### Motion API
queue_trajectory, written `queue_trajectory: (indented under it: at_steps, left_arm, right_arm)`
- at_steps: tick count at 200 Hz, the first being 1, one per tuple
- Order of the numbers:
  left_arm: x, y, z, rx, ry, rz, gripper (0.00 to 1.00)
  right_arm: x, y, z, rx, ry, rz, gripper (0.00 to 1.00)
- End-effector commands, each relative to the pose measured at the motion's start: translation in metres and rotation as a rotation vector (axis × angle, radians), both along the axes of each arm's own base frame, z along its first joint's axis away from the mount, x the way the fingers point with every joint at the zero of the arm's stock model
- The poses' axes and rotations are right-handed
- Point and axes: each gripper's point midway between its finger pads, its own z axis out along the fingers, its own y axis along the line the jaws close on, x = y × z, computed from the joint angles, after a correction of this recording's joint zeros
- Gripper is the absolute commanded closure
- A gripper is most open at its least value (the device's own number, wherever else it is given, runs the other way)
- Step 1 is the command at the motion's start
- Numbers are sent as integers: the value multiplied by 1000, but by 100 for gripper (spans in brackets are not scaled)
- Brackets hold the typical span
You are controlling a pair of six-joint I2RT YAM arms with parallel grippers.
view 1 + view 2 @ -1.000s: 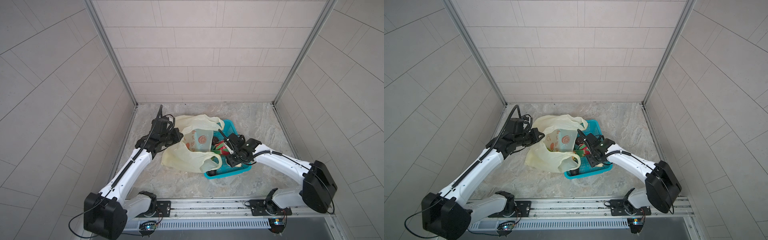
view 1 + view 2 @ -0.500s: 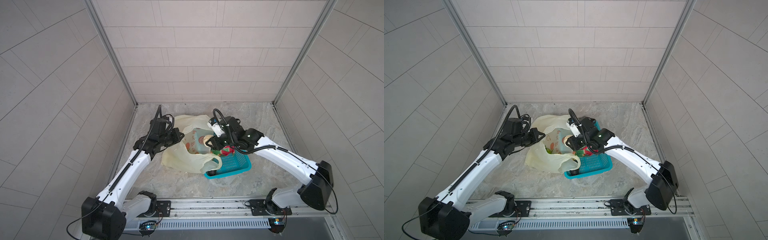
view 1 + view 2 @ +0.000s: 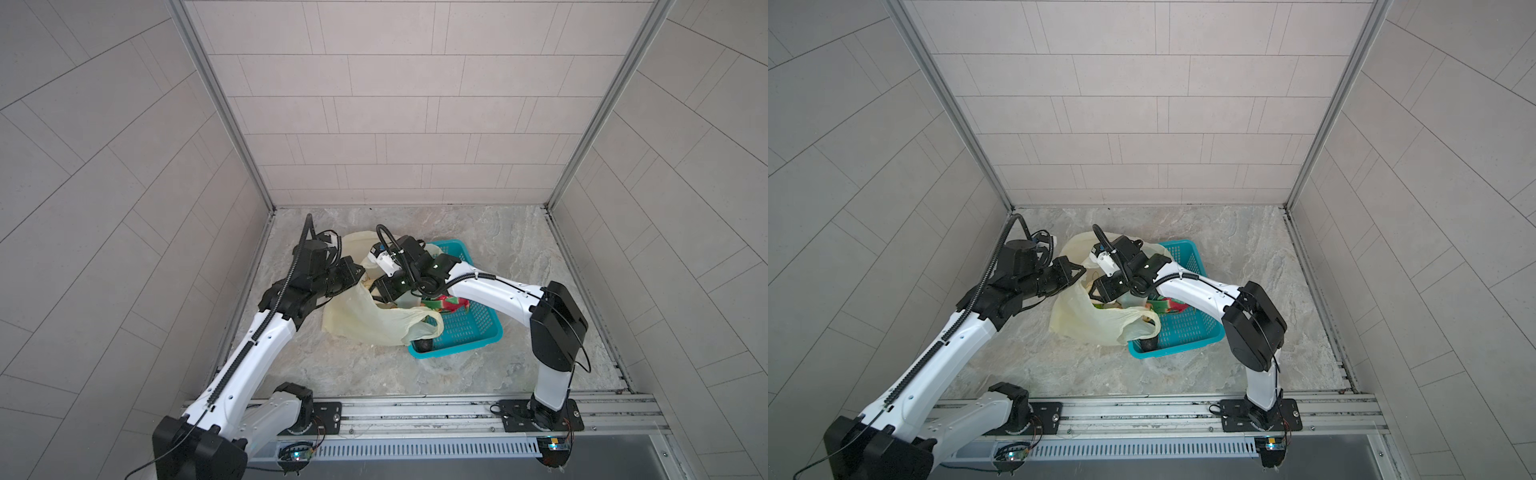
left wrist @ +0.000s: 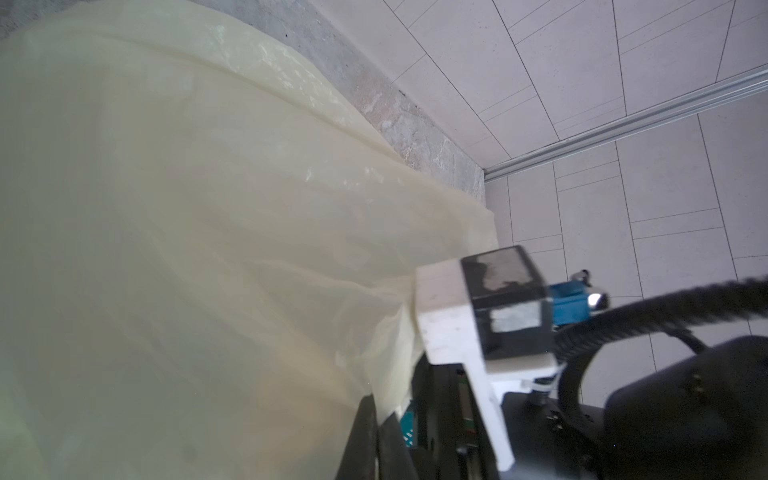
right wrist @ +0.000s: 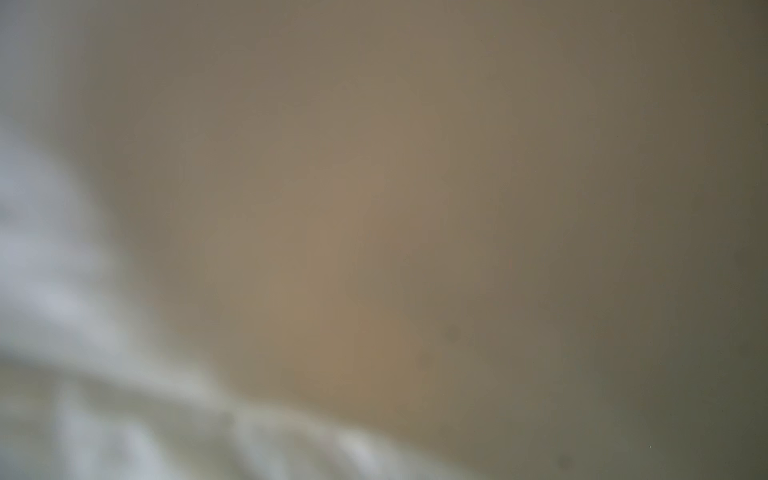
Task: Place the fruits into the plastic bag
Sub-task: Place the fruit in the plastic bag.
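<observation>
The pale-yellow plastic bag (image 3: 365, 324) (image 3: 1088, 324) lies on the stone floor with its mouth held up. My left gripper (image 3: 359, 274) (image 3: 1079, 272) (image 4: 378, 436) is shut on the bag's rim film. My right gripper (image 3: 379, 291) (image 3: 1100, 289) reaches into the mouth, its fingertips hidden by the film. Whether it holds a fruit cannot be told, since the right wrist view is only blurred plastic. The red-pink dragon fruit (image 3: 446, 305) (image 3: 1169, 305) lies in the basket under the right forearm. A dark oval fruit (image 3: 424, 345) (image 3: 1148, 343) sits in the basket's near corner.
The teal mesh basket (image 3: 478, 332) (image 3: 1196, 332) touches the bag's right side, and one bag handle (image 3: 424, 328) drapes over its rim. The right arm's wrist camera (image 4: 478, 316) hangs close to my left gripper. Tiled walls close in three sides.
My right arm has lifted out of the basket and swung left to the bag's mouth. The left gripper has kept its hold on the bag, barely moving.
</observation>
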Motion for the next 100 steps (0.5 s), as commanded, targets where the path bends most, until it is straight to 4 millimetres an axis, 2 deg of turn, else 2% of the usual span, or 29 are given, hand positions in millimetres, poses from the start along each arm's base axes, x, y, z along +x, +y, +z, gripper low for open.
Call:
queue_trajectory:
  at_steps: [1,24,55,100]
  left_arm:
    - [0,1,3,-1,-22,12,100]
    - [-1,2,3,12,-24,9,100]
    - [-3,2,1,21,-12,2,100]
    - [-5,3,0,48,-5,-16,100]
  right_arm:
    - [-6,8,-10,32,61,-5,47]
    - [-3,-3,-16,-12,37,-43,26]
    - [1,-19,1,-25,-43,-64,3]
    - [-1,-53,28,-32,-126,-99,1]
